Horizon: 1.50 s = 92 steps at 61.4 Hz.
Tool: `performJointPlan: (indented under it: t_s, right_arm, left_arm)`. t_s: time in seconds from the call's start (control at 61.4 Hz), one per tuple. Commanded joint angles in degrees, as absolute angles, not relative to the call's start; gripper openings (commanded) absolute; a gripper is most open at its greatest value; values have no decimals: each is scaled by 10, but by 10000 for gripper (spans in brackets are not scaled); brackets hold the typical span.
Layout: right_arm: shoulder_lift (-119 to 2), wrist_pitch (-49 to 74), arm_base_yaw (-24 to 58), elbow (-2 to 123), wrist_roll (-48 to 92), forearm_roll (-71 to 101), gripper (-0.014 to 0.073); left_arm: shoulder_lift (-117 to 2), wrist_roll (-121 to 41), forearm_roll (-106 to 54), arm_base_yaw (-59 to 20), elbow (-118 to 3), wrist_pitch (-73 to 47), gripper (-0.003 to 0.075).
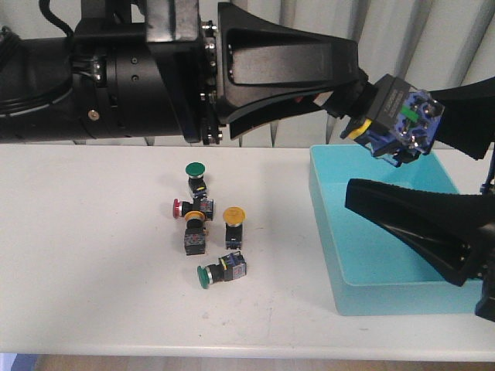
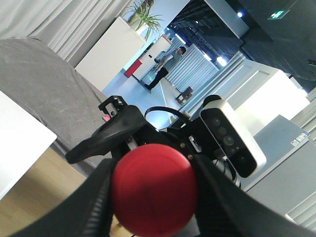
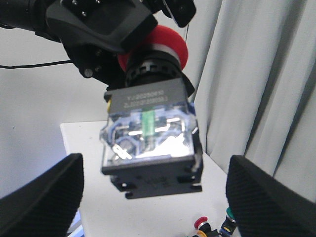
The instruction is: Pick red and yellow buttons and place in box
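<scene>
My left gripper [image 1: 349,97] is shut on the red cap [image 2: 154,192] of a red button [image 1: 394,116] and holds it in the air above the back left part of the turquoise box [image 1: 322,209]. In the right wrist view, the button's black and clear body [image 3: 150,148] hangs between my right gripper's [image 3: 155,197] open fingers without touching them. My right gripper [image 1: 394,151] is open around it over the box. A yellow button [image 1: 233,216] and a red button [image 1: 178,207] lie on the white table left of the box.
Two green-capped switches [image 1: 194,171] [image 1: 205,276] and a black-bodied switch [image 1: 195,239] lie in the same cluster on the table [image 1: 93,255]. Grey curtains hang behind. The box floor [image 1: 387,251] shows nothing in it.
</scene>
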<state>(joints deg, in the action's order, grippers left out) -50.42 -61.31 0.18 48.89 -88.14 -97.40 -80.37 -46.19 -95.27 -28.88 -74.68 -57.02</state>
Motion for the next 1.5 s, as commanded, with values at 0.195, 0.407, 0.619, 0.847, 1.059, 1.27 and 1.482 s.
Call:
performJointPlan:
  t_s: [0.195,0.407,0.619,0.847,1.059,1.27,1.482]
  right_arm:
    - [-503,-607,0,507,-874,-933,485]
    - [-503,-607,0,507,-874,-913,335]
    - [-503,-607,0,507,-869,-913,97]
    - [-503,-607,0,507,-869,-914,-10]
    - [-503,-596,0,507,-870,-914,-8]
    - [-503,-570,0,507,-871,-914,-7]
    - [-503,-454,0,507,-871,-923,-7]
  left_arm:
    - [-785,-460,-981,-292,-766,-573,-8]
    - [-785,-460,-964,-292,-766,-571,-8]
    - [-785,-460,-935,-292,-766,-571,-7]
    - [-785,-460,-851,-292,-766,-540,21]
    - [-785,-428,-785,-292,-766,-516,319]
    - [-785,-428,-762,-292,-766,-516,494]
    - [-785,-428,-745,-292,-766,-516,524]
